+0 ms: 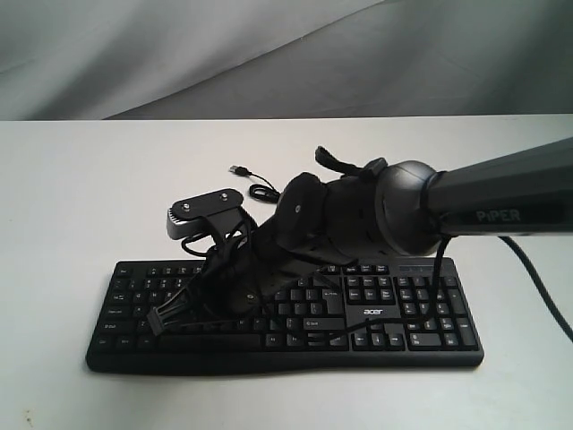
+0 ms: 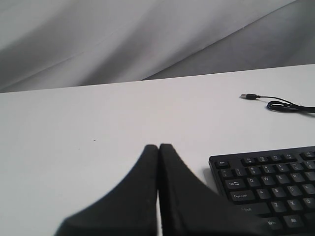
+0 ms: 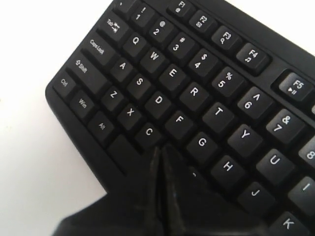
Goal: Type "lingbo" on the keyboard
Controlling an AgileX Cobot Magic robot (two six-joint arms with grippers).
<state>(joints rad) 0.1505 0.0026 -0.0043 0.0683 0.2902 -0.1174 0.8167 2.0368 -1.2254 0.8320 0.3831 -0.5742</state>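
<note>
While the keyboard [image 1: 421,327] lay flat near the front of the table [image 1: 63,188], the right arm [image 1: 501,193] stretched in from the right over its middle, wrist bent down. The right gripper [image 3: 160,150] was pinched closed, tip over the bottom letter row beside C. The left gripper [image 2: 158,147], also closed, hung over bare table beside the Esc corner. Behind lay the cable [image 1: 260,190]

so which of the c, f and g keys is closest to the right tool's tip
The C key: the shut right tool ends beside it, while F and G sit farther off in the home row.
</note>
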